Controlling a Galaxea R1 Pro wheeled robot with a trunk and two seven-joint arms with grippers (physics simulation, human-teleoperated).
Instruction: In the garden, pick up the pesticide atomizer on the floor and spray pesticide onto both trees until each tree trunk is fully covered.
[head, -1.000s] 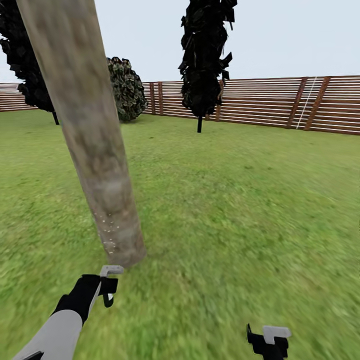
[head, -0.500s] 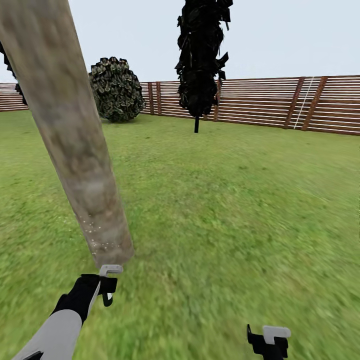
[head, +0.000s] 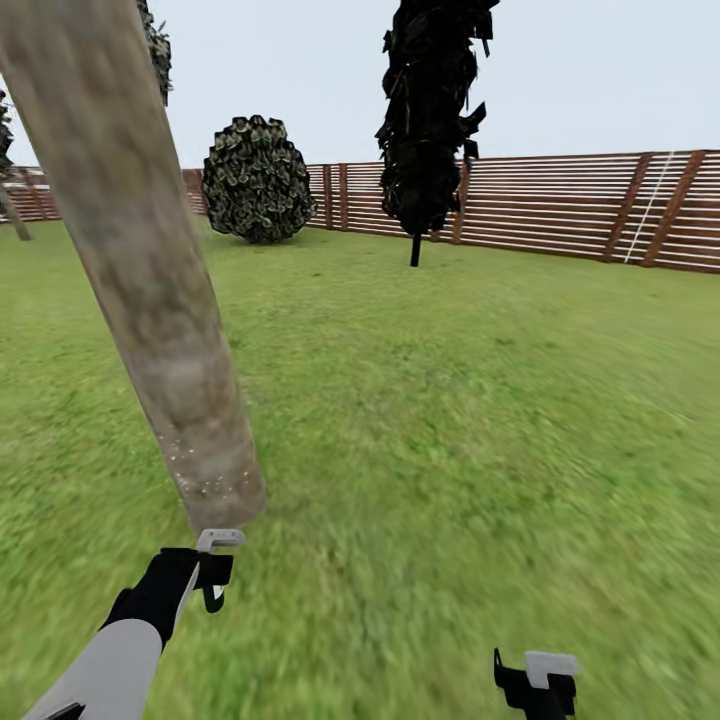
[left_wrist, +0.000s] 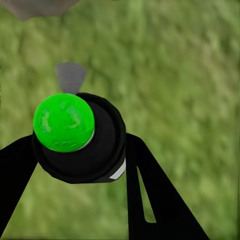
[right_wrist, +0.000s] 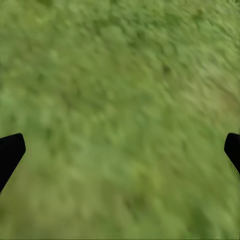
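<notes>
Near foreground, head view: leaning tree trunk (head: 150, 270), mottled grey-brown, rises from the lawn (head: 450, 420) and tilts toward upper left; pale specks dot its lowest stretch.
Left gripper (head: 213, 572): sits low in the head view, just in front of the trunk's base; black wrist on a white forearm.
Left gripper, state: fingers (left_wrist: 150, 200) closed around the pesticide atomizer (left_wrist: 80, 135); black round body with a bright green knob on top, pinched between the two black fingers in the left wrist view.
Atomizer, head view: cannot be made out against the trunk's foot; touching or apart, cannot tell.
Atomizer, left wrist view: small grey wedge shows beyond the green knob; a grey-brown edge of the trunk (left_wrist: 42, 7) lies further on.
Right gripper (head: 535, 683): at the lower edge of the head view, over bare grass, well apart from the trunk.
Right gripper, state: spread wide, nothing between the fingers; two black fingertips (right_wrist: 10, 152) show at opposite edges of the right wrist view, blurred grass (right_wrist: 120, 120) between.
Background: round dark bush (head: 255, 180) and narrow near-black conifer (head: 430, 120) stand before the reddish-brown slatted fence (head: 580, 210); pale sky above.
Far left: part of another leaning trunk (head: 12, 212), mostly cut off.
</notes>
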